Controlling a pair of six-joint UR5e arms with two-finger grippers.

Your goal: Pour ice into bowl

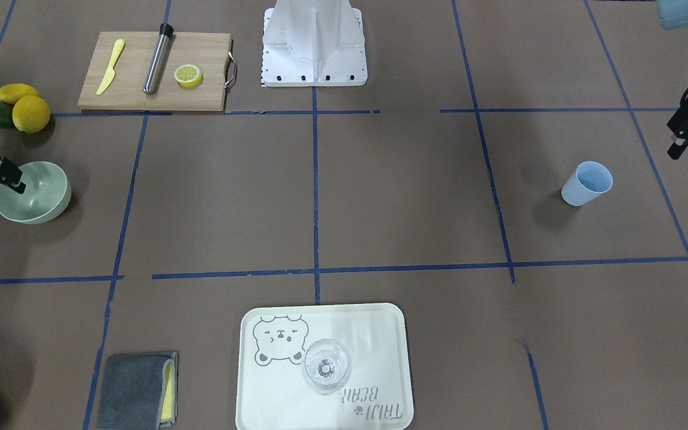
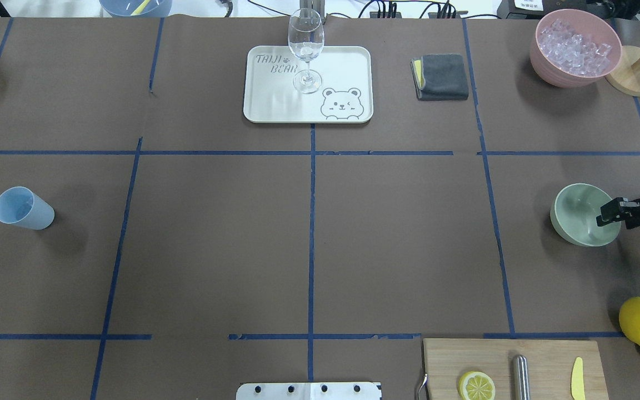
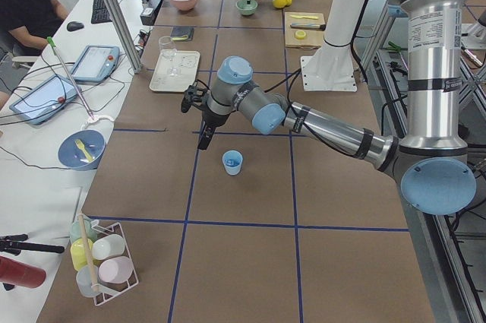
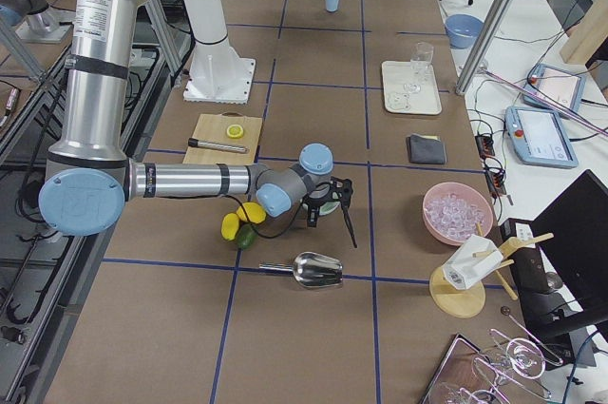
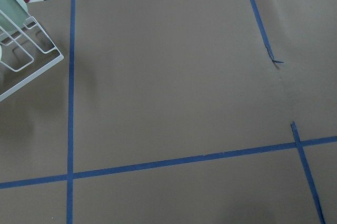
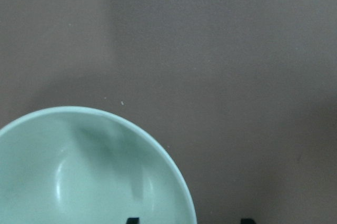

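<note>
The bowl [image 2: 573, 214] is empty; no ice poured yet. My right claw [image 2: 606, 214] straddles its rim, spread wide. The left claw [image 1: 678, 140] is spread too.

The bowl [image 2: 575, 214], round, matte, pale sage-green, stands upright and empty on the table [image 2: 398, 239], a stretch of its rim between the spread right fingers [image 2: 609, 212].

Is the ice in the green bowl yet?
Not yet. Nothing looks done: the round pale green bowl is empty. In hand: the right hand is open, with a fingertip on either side of the bowl's rim, and holds nothing. The left hand hangs near the small light blue cup, apart from it. Left: the whole pour. I cannot tell whether ice is in that cup.
</note>
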